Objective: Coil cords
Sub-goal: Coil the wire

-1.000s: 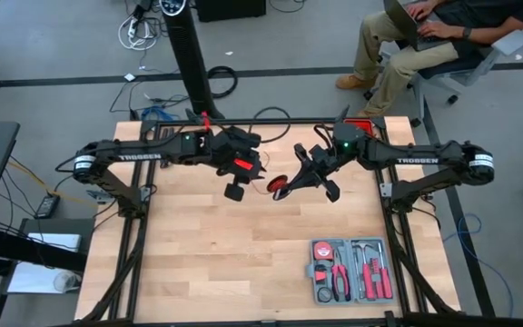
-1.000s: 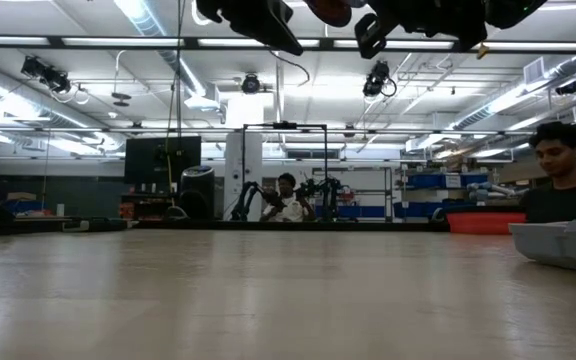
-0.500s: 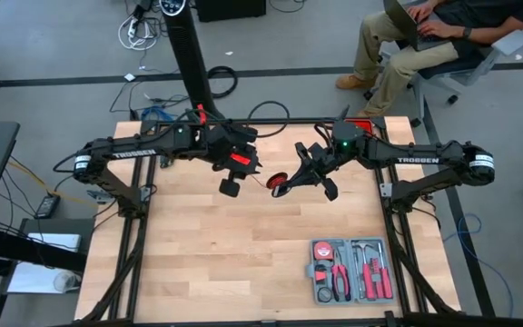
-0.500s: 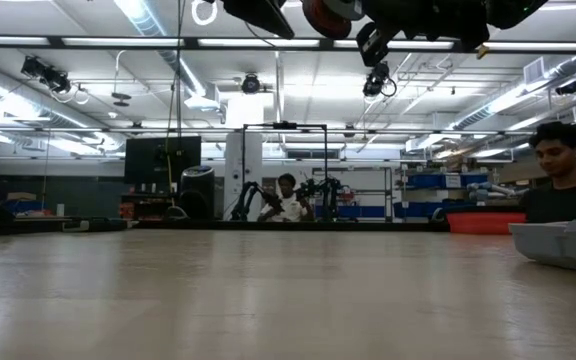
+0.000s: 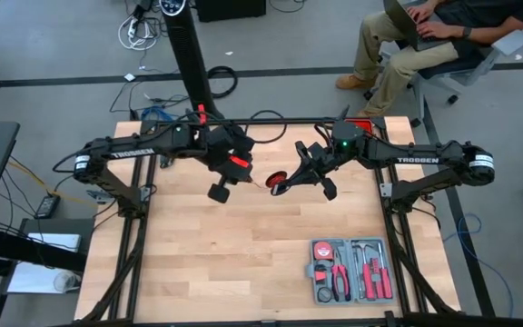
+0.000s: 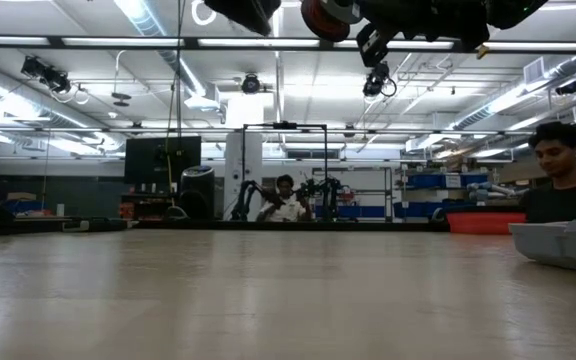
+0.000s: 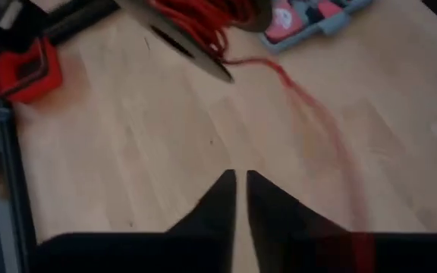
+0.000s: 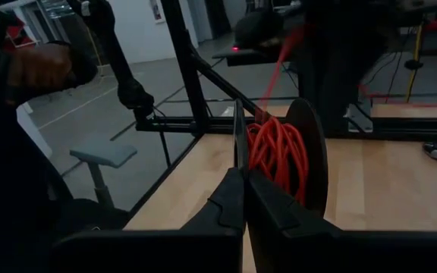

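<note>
Now | grey case [image 5: 350, 270]: red-handled tools [image 5: 340, 280] inside | red cord [image 8: 278, 155] on spool [image 5: 280, 184]

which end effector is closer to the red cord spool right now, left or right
Right. The right end effector is shut on the rim of the red cord spool, holding it above the table. The left end effector hangs off to the spool's side, apart from it, with a loose strand running toward it.

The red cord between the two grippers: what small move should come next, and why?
Probably the left gripper should carry the loose red cord around the spool once more. The right gripper holds that spool above the table, and a strand of cord is not yet wound.
</note>
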`<state>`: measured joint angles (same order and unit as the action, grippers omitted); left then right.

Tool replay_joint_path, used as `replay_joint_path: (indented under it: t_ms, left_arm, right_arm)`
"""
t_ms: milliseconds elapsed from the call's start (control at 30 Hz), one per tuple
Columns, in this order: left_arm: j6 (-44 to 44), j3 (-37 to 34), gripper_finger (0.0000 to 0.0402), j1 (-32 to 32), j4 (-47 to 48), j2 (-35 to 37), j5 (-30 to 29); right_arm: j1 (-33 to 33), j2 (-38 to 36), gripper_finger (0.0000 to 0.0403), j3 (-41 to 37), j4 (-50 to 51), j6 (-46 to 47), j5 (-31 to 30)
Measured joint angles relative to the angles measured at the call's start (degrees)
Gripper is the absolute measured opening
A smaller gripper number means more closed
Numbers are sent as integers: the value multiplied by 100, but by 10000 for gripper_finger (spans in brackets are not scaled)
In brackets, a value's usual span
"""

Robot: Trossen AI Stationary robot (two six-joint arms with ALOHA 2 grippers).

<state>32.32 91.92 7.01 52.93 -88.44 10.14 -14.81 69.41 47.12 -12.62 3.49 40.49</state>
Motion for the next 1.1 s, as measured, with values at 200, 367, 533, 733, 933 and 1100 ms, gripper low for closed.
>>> replay_joint_path:
  t_ms: [200, 367, 533, 733, 933, 1100]
  left_arm:
    - [-143, 332, 6, 1, 250, 8, 12]
    - [-249, 490, 7, 0, 212, 11, -34]
    - [77, 488, 2, -102, 193, -24, -337]
    - [199, 483, 1, -64, 223, -40, -337]
    - [59, 533, 0, 91, 72, -42, -47]
    - [26, 536, 0, 92, -213, -59, -45]
  right_arm:
    - [0, 0, 2, 1, -2, 50, -4]
    - [0, 0, 2, 1, -29, 69, -41]
    - [0, 0, 2, 0, -33, 52, -40]
    - [-2, 2, 2, 0, -2, 54, -42]
    - [0, 4, 2, 0, 70, 56, -42]
    - [0, 95, 2, 0, 91, 87, -67]
